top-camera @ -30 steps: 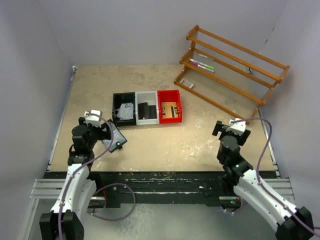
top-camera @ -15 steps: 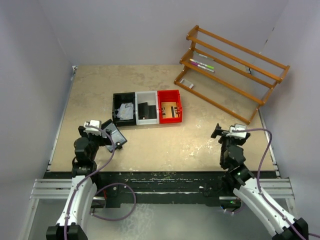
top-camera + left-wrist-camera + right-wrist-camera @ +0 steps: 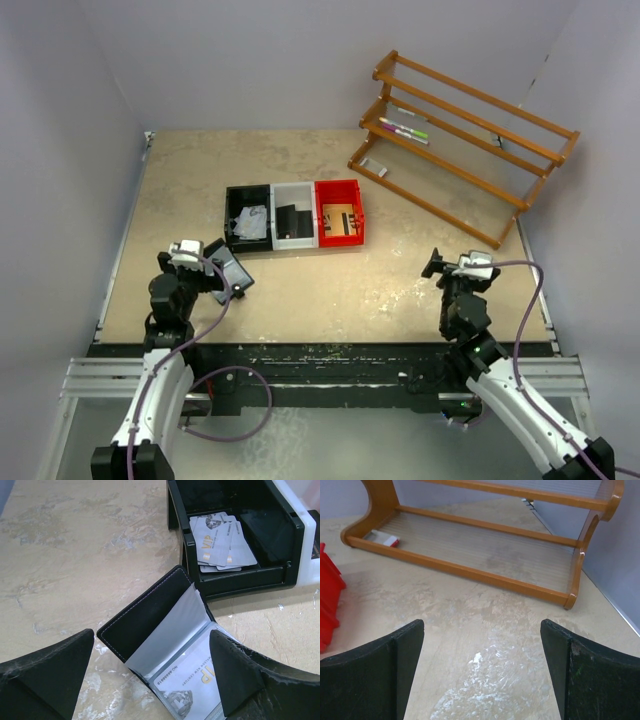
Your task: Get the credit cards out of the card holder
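The card holder (image 3: 142, 617) lies open on the table, its black flap raised and a clear sleeve showing. One credit card (image 3: 192, 682) with gold lettering sits in that sleeve. Several more credit cards (image 3: 220, 542) lie in a pile inside the black tray (image 3: 240, 580). My left gripper (image 3: 151, 645) stands open just above the card holder (image 3: 230, 272), one finger on each side, touching nothing. The pile of credit cards (image 3: 250, 222) also shows in the top view. Far to the right, my right gripper (image 3: 481, 630) hangs open over bare table, its fingers empty.
The black tray (image 3: 228, 215) is joined to a white tray (image 3: 294, 186) and a red tray (image 3: 358, 210) at mid-table. A wooden rack (image 3: 460, 140) with pens (image 3: 403, 130) stands at the back right, ahead of the right gripper (image 3: 440, 265). Walls enclose the table.
Over the last second the left gripper sank a little, and the right gripper turned slightly without sinking. The card holder stayed in place on the table.
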You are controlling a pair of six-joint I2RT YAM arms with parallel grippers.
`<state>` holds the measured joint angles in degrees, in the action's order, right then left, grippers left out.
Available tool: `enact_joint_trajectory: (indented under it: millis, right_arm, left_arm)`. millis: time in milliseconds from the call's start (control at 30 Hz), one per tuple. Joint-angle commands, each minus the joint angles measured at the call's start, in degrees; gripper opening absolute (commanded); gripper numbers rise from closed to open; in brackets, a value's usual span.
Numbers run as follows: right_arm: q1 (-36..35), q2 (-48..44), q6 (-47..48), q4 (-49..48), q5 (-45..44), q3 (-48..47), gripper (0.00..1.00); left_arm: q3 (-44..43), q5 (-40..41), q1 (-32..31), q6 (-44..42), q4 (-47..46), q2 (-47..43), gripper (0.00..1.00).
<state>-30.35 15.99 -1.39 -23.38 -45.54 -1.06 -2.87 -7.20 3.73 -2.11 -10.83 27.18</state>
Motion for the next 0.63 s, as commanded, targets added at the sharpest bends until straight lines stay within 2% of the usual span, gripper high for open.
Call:
enact_joint_trajectory:
  millis: [0, 600]
  right_arm:
    - [0.3, -3.4, -0.2, -1.6, -1.1, 1.2, 1.00]
    - [0.2, -2.6, -0.4, -2.0, -1.3, 1.1, 1.00]
  left_arm:
    - [-0.4, -0.5, 0.1, 0.4, -3.2, -0.1, 0.99]
    - [-0.6, -1.5, 0.1, -0.1, -3.8, 0.9, 0.99]
